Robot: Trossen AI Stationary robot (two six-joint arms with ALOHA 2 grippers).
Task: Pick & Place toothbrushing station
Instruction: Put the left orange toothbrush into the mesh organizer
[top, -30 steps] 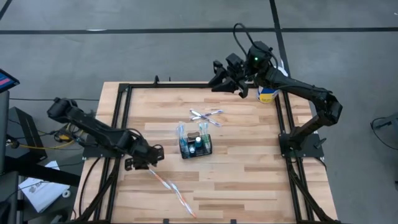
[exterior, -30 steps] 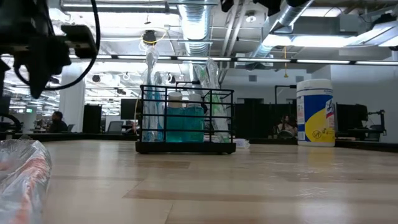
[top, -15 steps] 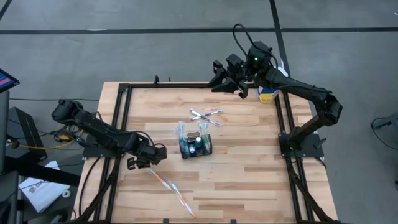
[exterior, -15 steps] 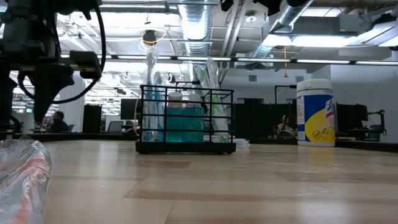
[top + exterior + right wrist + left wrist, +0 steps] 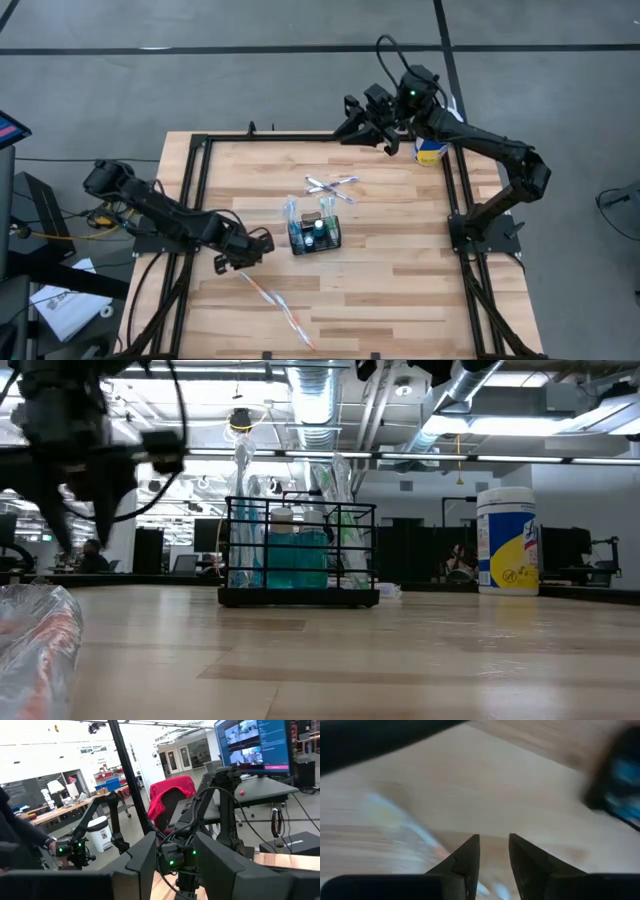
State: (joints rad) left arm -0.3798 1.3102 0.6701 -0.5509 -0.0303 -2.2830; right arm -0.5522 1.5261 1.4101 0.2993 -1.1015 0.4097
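Beside the mesh basket [image 5: 315,235], left pincer [image 5: 245,257] hangs narrowly parted, empty; no legible labels.

Robotics lab: exposed ceiling ducts [image 5: 318,400], monitors [image 5: 252,742], other robot arms [image 5: 107,817].

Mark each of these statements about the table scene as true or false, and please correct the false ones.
1. The black mesh basket stands near the middle of the wooden table. True.
2. The left gripper holds the basket. False: it is beside the basket, on its left in the high view, and nothing is between its fingers.
3. The white-and-yellow wipes tub lies on its side. False: it stands upright near the table's far right corner.
4. The right gripper is over the far edge of the table, away from the basket. True.
5. A wrapped toothbrush lies on the table between the basket and the near edge. True.
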